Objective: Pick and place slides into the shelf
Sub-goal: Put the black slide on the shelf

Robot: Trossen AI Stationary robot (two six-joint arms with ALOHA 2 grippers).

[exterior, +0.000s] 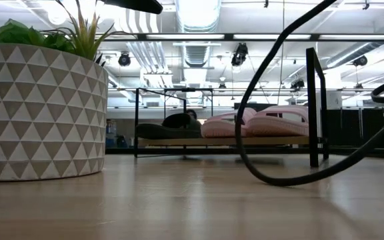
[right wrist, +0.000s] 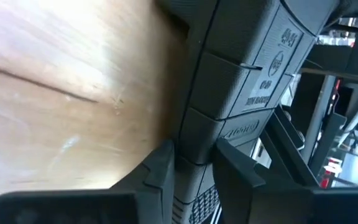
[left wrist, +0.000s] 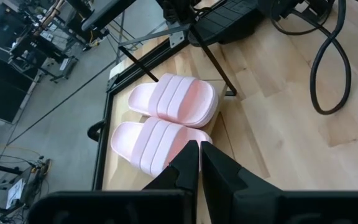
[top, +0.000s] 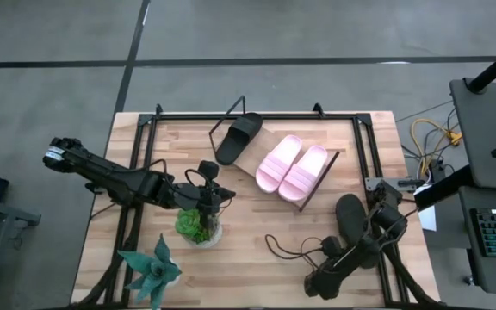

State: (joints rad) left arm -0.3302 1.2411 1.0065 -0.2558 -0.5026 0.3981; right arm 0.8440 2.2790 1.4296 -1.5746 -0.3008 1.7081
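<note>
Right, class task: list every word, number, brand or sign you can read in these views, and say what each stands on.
Black slide, sole, held in the right gripper: raised lettering and a round stamp, too blurred to read.
Pink slides: no text shows.
Triangle-patterned pot: pattern only, no words.
Left gripper, shut, facing the pink slides: no label shows.

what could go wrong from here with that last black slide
The right gripper is shut on the black slide by its sole edge only, so it may twist or slip when lifted. A black cable loops across the table near that arm and could snag. On the shelf the free space lies between the other black slide and the two pink slides, so a careless placement might knock them. The left gripper waits near the potted plant.
</note>
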